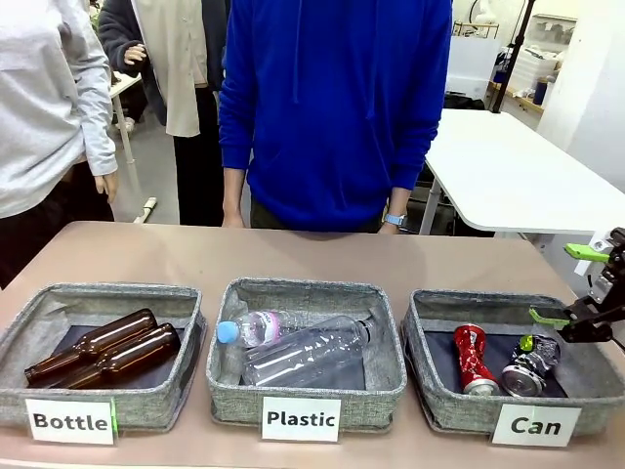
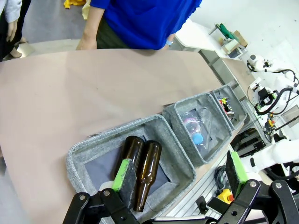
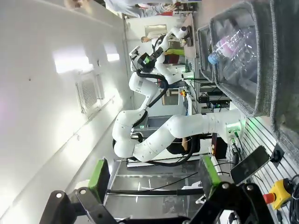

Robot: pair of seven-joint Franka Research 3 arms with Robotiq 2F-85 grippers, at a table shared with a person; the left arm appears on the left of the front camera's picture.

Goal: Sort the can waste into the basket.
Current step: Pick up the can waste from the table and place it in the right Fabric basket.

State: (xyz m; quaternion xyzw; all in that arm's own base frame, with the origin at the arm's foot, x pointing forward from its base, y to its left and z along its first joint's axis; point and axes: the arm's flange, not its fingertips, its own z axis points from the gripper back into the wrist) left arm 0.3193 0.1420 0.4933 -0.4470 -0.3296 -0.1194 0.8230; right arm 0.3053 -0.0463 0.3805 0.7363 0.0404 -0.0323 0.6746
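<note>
Grey fabric makes up all three shallow baskets in a row along the near edge of the tan table (image 1: 322,256) in the front view. The basket (image 1: 426,376) at 4 o'clock carries a white label reading "Can" (image 1: 535,426); on its dark floor lie the red crushed can (image 1: 474,358) and, just beside it toward 3 o'clock, the silver-dark crushed can (image 1: 532,363) with green and blue print, both inside the walls. The middle basket (image 1: 227,381), labelled "Plastic", holds two clear plastic bottles (image 1: 303,349). The basket at 8 o'clock (image 1: 29,327), labelled "Bottle", holds two brown glass bottles (image 1: 107,352) side by side. The right gripper (image 1: 574,283) hangs at 3 o'clock over the outer edge of the Can basket, its green pads spread apart with nothing between them. A person in a blue hoodie (image 1: 332,107) stands at 12 o'clock behind the table.

In the left wrist view, the left gripper (image 2: 180,179) rises from 6 o'clock with its fingers wide apart and empty, above the basket holding the brown bottles. The plastic-bottle basket lies toward 3 o'clock, and the Can basket sits past it near 2 o'clock, its contents too small to tell apart.

In the right wrist view, rolled sideways, the right gripper's fingers stand wide apart at 6 o'clock, holding nothing. A plastic bottle lies in a grey basket at 2 o'clock.
</note>
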